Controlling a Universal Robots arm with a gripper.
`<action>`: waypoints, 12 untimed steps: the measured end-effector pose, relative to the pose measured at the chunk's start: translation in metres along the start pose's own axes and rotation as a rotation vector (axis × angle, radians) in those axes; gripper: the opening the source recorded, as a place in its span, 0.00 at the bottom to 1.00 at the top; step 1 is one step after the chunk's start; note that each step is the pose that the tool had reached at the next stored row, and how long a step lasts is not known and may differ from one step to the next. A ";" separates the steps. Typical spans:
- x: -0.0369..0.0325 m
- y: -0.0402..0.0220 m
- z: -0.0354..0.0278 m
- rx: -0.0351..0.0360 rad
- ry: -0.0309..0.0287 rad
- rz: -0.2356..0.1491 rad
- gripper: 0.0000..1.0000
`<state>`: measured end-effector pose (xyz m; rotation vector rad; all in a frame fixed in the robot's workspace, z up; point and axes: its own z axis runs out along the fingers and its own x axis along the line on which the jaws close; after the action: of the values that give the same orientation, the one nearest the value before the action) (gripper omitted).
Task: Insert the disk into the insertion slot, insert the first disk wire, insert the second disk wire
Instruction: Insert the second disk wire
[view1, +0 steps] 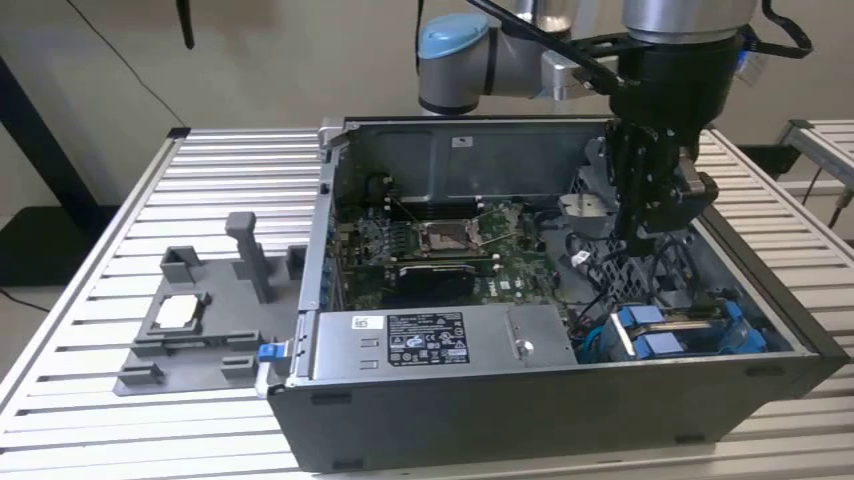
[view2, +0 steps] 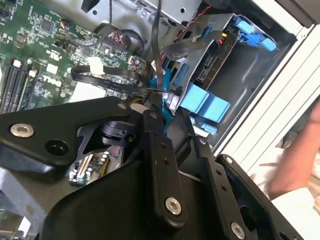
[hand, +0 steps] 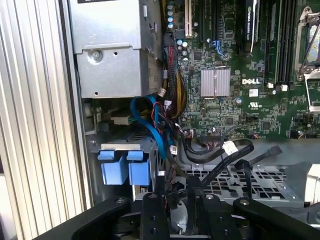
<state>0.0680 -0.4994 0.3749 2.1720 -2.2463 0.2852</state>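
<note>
Black and angular, the gripper (view1: 651, 232) hangs inside the open computer case (view1: 400, 420). In the second wrist view its bolted metal fingers (view2: 152, 125) are partly open at a flat black disk wire (view2: 158, 50). Just beside the fingertips lies the insertion slot (view1: 667, 330), a dark grey metal bay edged with glossy blue plastic tabs (view2: 205, 105). The disk (view2: 209, 67) sits in it, connector edge exposed. Beyond spreads the green motherboard (view1: 441, 250). The case stands on a ribbed aluminium table (view1: 200, 170).
</note>
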 end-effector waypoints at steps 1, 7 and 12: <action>-0.0001 0.0001 0.0006 0.0013 0.0012 -0.010 0.33; -0.0004 0.0006 0.0030 0.0069 0.0084 -0.050 0.33; -0.0006 0.0011 0.0045 0.0086 0.0143 -0.062 0.30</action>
<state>0.0674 -0.4994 0.3703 2.2316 -2.1696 0.3091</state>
